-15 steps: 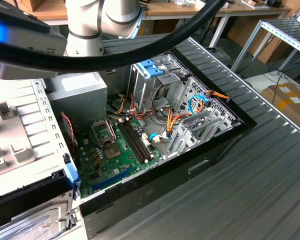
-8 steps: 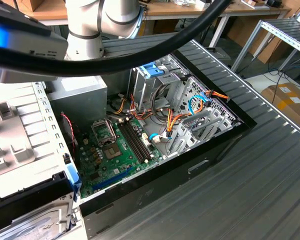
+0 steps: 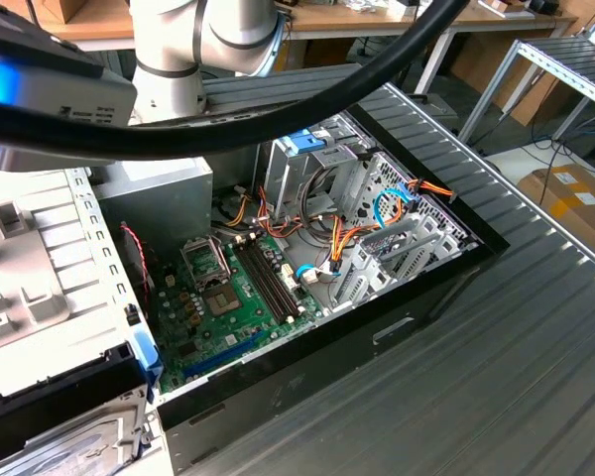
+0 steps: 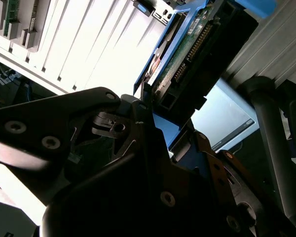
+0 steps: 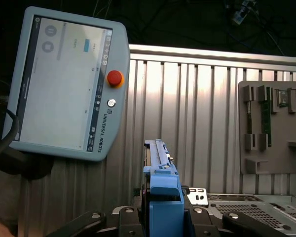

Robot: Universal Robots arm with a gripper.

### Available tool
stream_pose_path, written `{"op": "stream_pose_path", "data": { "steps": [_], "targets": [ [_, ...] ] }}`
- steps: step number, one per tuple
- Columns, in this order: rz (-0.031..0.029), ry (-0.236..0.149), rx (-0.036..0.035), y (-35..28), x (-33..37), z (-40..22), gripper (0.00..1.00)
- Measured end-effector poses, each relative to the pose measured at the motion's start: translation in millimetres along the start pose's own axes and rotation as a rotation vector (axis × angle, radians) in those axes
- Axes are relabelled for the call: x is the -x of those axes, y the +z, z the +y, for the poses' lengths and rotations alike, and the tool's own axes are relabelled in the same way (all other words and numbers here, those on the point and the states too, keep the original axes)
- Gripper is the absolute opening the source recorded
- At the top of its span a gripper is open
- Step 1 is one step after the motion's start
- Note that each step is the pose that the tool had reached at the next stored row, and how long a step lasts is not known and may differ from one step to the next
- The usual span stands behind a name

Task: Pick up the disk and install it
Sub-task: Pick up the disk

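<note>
Worktop (image 3: 496,377): ribbed metal, carrying the open computer case (image 3: 307,248) with its motherboard bare | teach pendant (image 5: 64,84): screen facing my first wrist view | disk (image 5: 163,190): on edge, blue rail showing, held off the worktop, outside the case | my gripper (image 5: 163,219): pinching the disk between its fingers.

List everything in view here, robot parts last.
disk: one, blue rails, green circuit board, held in the gripper
computer case: one, black, open, on the table
motherboard: one, green, inside the case
metal box: one, grey, inside the case
cables: several, orange, inside the case
table: one, grey ribbed metal, under the case
control tablet: one, grey, red button, by the table
parts holder: one, off-white, on the table
arm: one, light grey, behind the case
gripper: one, black, shut on the disk
</note>
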State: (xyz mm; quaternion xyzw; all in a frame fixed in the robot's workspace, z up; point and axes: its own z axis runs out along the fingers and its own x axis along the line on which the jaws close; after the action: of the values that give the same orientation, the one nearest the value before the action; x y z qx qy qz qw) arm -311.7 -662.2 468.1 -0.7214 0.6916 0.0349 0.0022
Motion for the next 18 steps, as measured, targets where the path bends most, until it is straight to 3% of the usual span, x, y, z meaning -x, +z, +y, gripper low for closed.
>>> {"op": "stream_pose_path", "data": {
  "steps": [18],
  "targets": [
    [0.0000,0.000,0.0000,1.9,-3.7,-0.3,0.37]
  ]
}}
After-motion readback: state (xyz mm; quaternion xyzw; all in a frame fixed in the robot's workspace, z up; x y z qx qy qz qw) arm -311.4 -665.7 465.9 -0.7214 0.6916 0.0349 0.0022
